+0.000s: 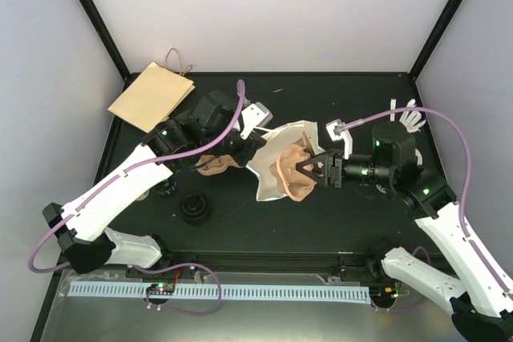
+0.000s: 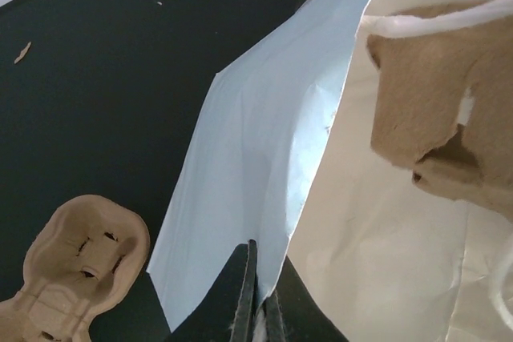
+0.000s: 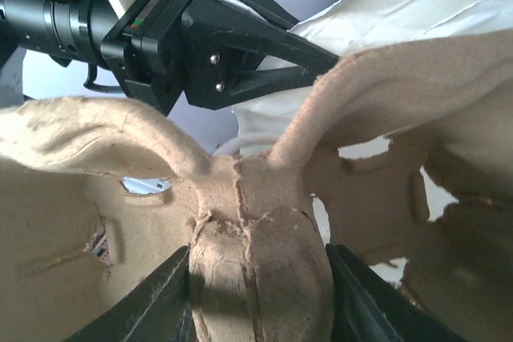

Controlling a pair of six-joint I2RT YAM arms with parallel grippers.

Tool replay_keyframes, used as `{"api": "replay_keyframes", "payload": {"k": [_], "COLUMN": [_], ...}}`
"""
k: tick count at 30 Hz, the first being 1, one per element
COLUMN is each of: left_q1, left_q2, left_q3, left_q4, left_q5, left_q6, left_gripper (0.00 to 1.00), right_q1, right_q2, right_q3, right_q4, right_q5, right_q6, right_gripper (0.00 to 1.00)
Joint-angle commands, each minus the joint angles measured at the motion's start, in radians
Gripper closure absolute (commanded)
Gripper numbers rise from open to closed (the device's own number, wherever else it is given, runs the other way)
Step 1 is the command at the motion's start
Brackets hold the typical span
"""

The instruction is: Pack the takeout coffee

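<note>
the white paper bag (image 1: 268, 146) lies at the centre of the top view, its mouth turned toward the right of the frame. its left edge is pinched in the left gripper (image 1: 243, 144), whose jaws are closed flat on the paper. the right gripper (image 1: 311, 171) is clamped on the middle ridge of a pulp cup carrier (image 1: 290, 172), which is seen partly inside the bag's mouth. no cup is seen in its wells. a second pulp carrier (image 1: 215, 166), also empty, lies on the table (image 1: 337, 206) just left of the bag.

the takeout coffee cannot be picked out with certainty. a small dark round top (image 1: 166, 189) shows at lower left beside the left forearm, and it is judged likely to be the lid. if so, the cup stands well apart from the bag, to its lower left and nearer the left arm. both grippers are occupied, so one would have to be freed first. a pile of black lids (image 1: 195, 207) lies close by and could be mistaken for it. a flat brown bag (image 1: 152, 95) lies at upper left.
</note>
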Motion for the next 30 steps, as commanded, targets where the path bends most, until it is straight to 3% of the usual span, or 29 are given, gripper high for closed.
{"api": "replay_keyframes", "payload": {"k": [1, 7, 19, 30], "left_q1": [0.004, 0.004, 0.004, 0.006], "left_q2": [-0.013, 0.017, 0.066, 0.136], "left_q3": [0.013, 0.021, 0.052, 0.106], "left_q4": [-0.009, -0.040, -0.082, -0.138], "left_q5": [0.029, 0.114, 0.221, 0.237], "left_q6": [0.014, 0.031, 0.021, -0.030], "left_gripper": [0.98, 0.98, 0.98, 0.99], "right_q1": [-0.004, -0.004, 0.052, 0.289], "right_q2": [0.012, 0.062, 0.119, 0.214], "right_q3": [0.083, 0.117, 0.168, 0.186], "right_q4": [-0.173, -0.281, -0.300, -0.362], "right_q5": [0.073, 0.206, 0.417, 0.774], "right_q6": [-0.143, -0.224, -0.224, -0.234], "right_gripper": [0.56, 0.56, 0.56, 0.54]}}
